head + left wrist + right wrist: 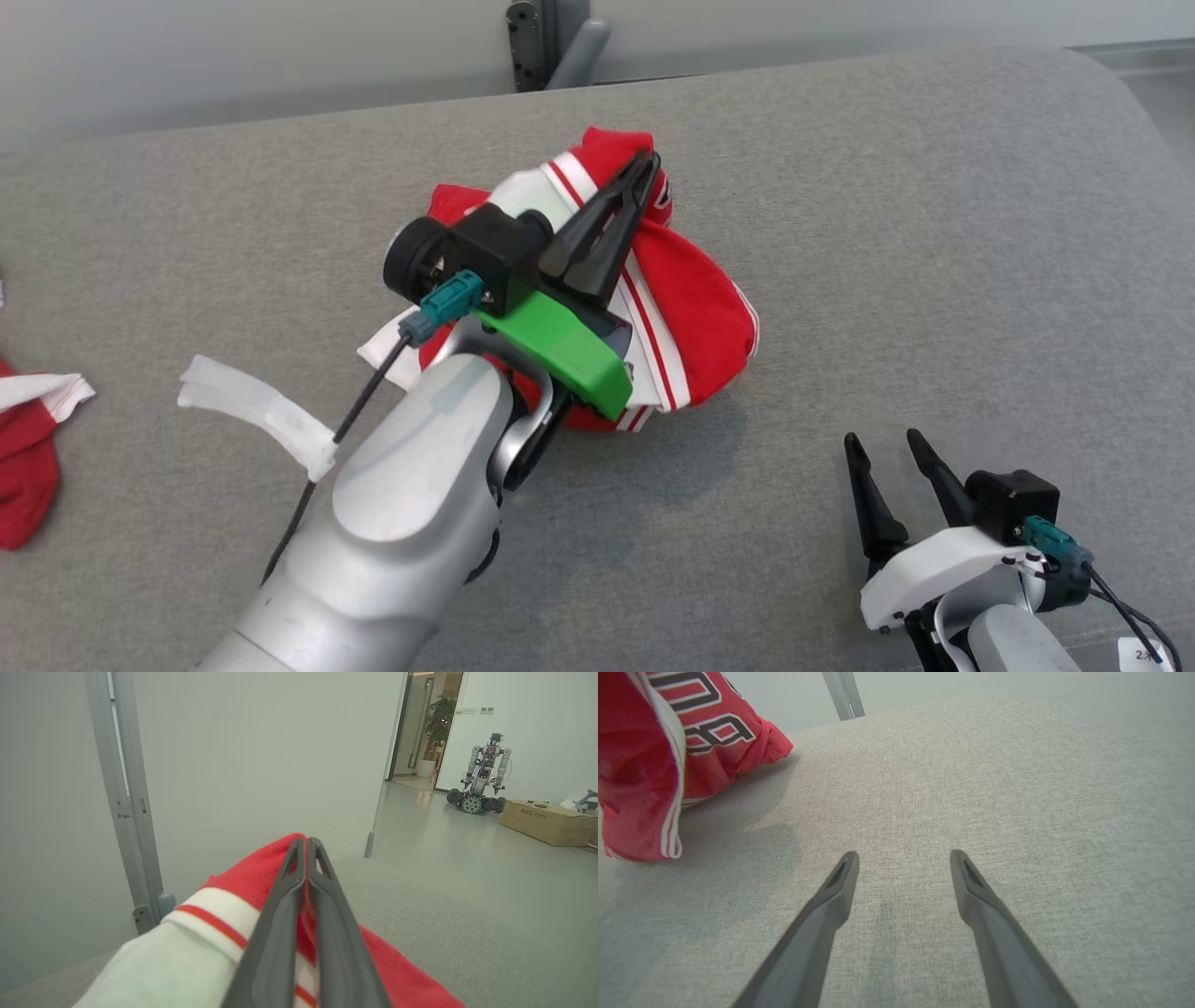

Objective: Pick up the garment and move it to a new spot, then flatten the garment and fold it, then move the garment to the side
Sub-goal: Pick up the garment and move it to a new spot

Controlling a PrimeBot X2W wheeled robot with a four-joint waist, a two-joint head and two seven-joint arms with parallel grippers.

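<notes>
Garment [695, 317], red with white stripes, one item: we list it bunched at the middle of the grey surface [934, 233]. Nearest us, right gripper [883, 437]: fingers spread, holding nothing, well apart from the garment. At the left edge, another red cloth [23, 467]. Farther, left gripper [647, 163]: fingers pressed together, pinching a fold at the garment's top. Beyond the surface, a grey post [527, 42].

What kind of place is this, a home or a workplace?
Probably a robotics lab or test room: another wheeled two-armed robot stands on the smooth grey floor near a brown cardboard box, and plain pale walls rise behind the grey fabric-covered work surface.
</notes>
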